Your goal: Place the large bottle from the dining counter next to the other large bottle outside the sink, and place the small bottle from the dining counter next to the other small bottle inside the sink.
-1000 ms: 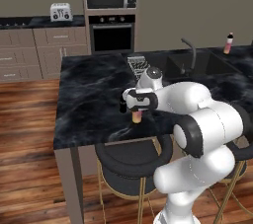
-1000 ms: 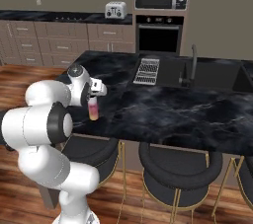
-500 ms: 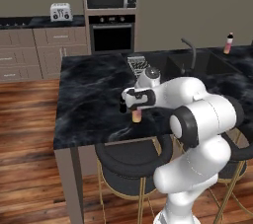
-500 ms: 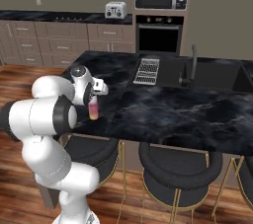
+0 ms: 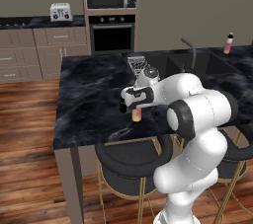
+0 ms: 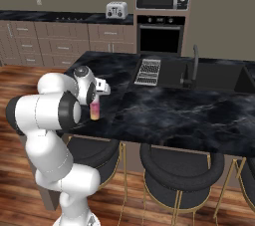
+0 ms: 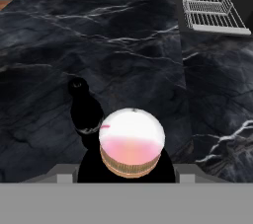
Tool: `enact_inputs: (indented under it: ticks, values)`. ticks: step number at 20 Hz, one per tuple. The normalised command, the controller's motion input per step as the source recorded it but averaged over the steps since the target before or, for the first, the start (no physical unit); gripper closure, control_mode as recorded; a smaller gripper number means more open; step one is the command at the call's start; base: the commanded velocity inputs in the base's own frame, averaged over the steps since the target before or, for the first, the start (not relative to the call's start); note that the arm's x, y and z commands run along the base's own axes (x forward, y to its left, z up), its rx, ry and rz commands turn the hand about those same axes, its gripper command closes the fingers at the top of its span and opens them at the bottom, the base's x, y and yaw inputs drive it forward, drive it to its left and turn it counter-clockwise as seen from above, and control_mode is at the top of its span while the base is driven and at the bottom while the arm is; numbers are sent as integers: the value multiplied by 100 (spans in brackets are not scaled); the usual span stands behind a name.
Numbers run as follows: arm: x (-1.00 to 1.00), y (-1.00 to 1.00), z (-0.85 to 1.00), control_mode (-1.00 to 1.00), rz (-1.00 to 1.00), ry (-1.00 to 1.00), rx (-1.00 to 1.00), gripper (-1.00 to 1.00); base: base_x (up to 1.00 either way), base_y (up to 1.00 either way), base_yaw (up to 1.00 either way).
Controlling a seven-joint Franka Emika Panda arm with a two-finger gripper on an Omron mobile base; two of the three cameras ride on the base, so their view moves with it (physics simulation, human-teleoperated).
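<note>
Large bottle (image 7: 131, 141) upright – small bottle (image 7: 84, 107) just beside.

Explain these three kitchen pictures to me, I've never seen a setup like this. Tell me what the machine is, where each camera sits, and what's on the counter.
The white machine is a robot arm in a computer-drawn kitchen. Two cameras ride on its base, behind the arm to its left and its right, and both look over the dining counter. The third sits on the hand and looks down along the gripper.

The gripper is at a large pink-yellow bottle standing on the counter; whether it has closed on it I cannot tell. In the hand view you look down on that bottle's white cap, with the small black bottle close beside it. Farther along are a ribbed drain rack and the sink with its faucet. Another large bottle stands beyond the sink.
</note>
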Motion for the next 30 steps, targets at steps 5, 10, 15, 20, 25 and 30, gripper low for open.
enact_inputs:
  ticks: [5,10,15,20,25,30]
  values:
    - [0,0,0,-100,0,-3,0,100,0,0,0]
    - [0,0,0,-100,0,-5,0,100,0,0,0]
    - [-20,0,4,-100,0,-9,0,100,0,0,0]
    - [-31,0,9,-100,0,-10,0,100,0,0,0]
    - [-27,0,14,-100,0,-10,0,100,0,0,0]
    - [-3,0,28,-100,0,-6,1,100,0,0,0]
